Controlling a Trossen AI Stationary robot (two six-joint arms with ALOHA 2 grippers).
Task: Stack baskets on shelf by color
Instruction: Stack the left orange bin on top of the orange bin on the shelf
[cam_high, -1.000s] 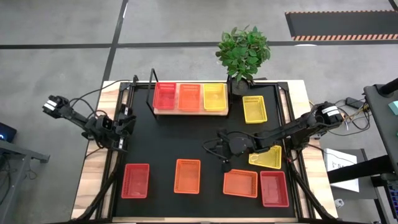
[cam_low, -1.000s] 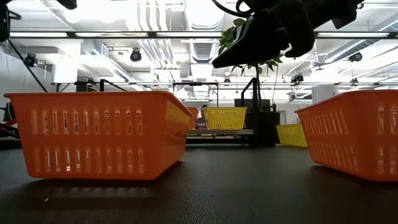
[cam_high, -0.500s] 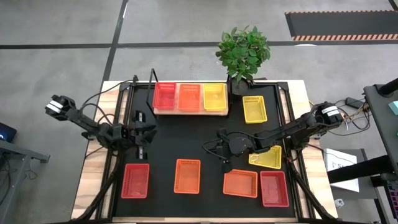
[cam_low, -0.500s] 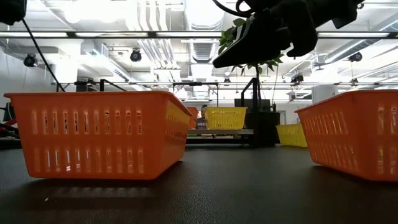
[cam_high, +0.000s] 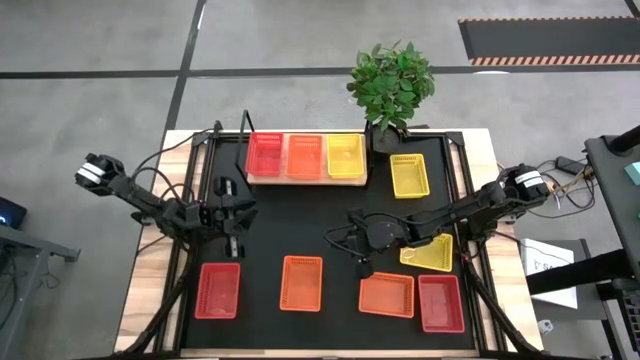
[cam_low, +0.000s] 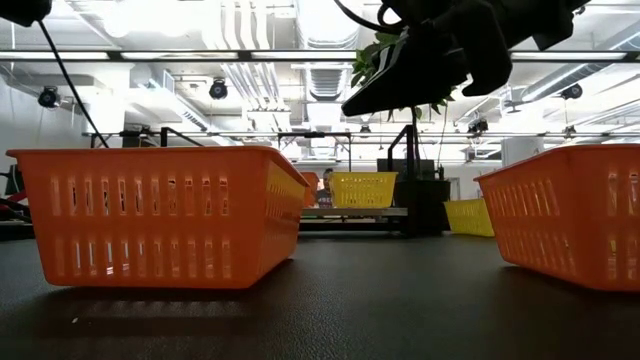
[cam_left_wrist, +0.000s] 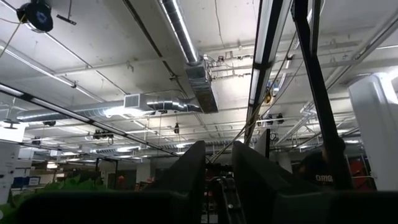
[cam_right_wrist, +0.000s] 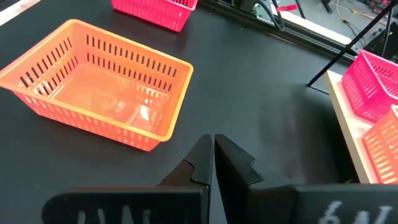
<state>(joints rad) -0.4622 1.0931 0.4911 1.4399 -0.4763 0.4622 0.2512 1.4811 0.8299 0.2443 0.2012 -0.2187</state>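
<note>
While overhead shows the shelf (cam_high: 305, 178), left wrist sees ceiling (mostly).

High overhead; low level at tabletop; both share orange basket (cam_high: 301, 282).

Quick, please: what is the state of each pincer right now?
Left pincer: empty, fingers a narrow gap apart, above the table's left side.
Right pincer: closed, empty, above mid-table.
</note>
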